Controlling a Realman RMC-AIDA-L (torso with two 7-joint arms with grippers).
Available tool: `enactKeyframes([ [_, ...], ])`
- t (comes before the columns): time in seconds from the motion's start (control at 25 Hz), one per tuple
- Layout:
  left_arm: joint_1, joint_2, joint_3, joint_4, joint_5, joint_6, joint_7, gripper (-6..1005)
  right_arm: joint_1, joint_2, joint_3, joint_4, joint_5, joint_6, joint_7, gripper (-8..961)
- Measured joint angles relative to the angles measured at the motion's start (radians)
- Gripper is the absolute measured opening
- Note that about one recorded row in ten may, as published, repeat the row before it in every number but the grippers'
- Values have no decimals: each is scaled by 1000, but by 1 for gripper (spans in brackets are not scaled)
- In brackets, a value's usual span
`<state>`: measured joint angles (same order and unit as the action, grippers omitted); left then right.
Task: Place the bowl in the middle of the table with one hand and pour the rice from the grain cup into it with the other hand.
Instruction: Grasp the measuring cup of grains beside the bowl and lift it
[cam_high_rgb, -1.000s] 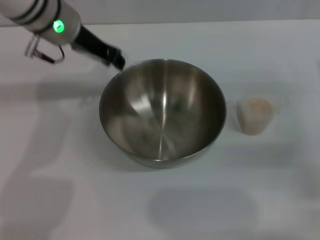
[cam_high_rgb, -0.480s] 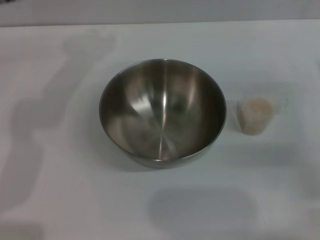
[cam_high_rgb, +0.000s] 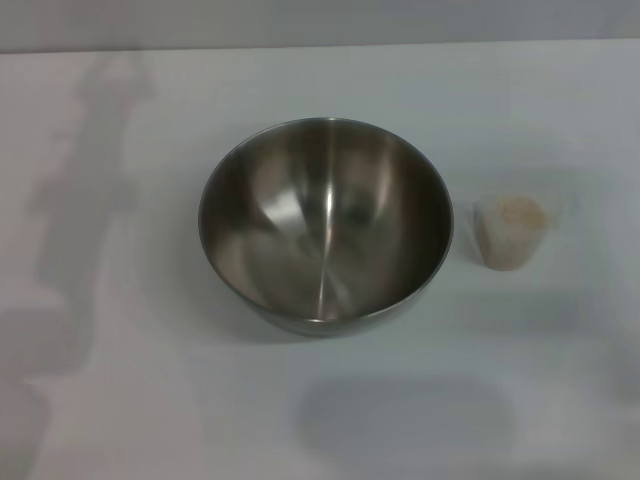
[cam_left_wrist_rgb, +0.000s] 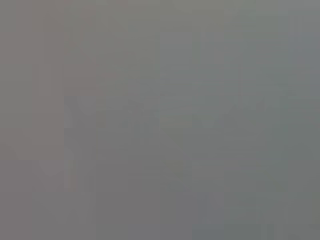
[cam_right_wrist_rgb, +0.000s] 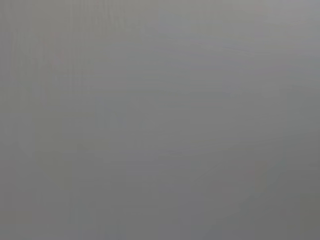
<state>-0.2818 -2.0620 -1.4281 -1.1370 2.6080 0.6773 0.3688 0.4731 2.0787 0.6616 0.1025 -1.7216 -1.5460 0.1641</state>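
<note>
Head view: the bowl (cam_high_rgb: 325, 226) sits upright near the middle of the white tabletop (cam_high_rgb: 150, 400), its brushed steel inside open to the camera and holding nothing. A bright streak of reflected light runs down its inner wall toward 6 o'clock. At 3 o'clock from the bowl, just beside it but with a strip of bare tabletop between them, stands the grain cup (cam_high_rgb: 511, 232), upright and much smaller than the bowl. The rice (cam_high_rgb: 519, 211) fills the cup only partway up as a pale beige mass. No grains show inside the bowl or on the tabletop around it. A long grey shadow lies across the tabletop from about 10 o'clock of the bowl down toward 8 o'clock, and a fainter rounded shadow lies at 6 o'clock, below the bowl. Neither arm nor either gripper appears in this view, so whether they are released or clenched cannot be told; nothing touches the bowl or the cup.

Left wrist view: only a flat, featureless grey field, with no gripper and no object that can be made out.

Right wrist view: the same even grey, showing no gripper, bowl or cup.
</note>
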Motion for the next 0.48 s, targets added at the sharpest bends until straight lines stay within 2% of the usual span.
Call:
enactKeyframes([
  [0.12,-2,3,12,98,33,103,-227,304,-9,2,-3,2,-12,0,0,761],
  [0.24,-28,4,-14,238,159,138,-482,303,-29,4,-4,18,-56,0,1,761],
  [0.36,-46,4,-38,290,218,135,-536,303,-65,3,-5,52,-101,-5,1,761],
  [0.44,-56,4,-54,324,255,131,-568,304,-120,2,-8,101,-150,-10,0,761],
  [0.48,-58,3,-58,332,263,131,-578,305,-120,2,-8,101,-150,-10,0,761],
])
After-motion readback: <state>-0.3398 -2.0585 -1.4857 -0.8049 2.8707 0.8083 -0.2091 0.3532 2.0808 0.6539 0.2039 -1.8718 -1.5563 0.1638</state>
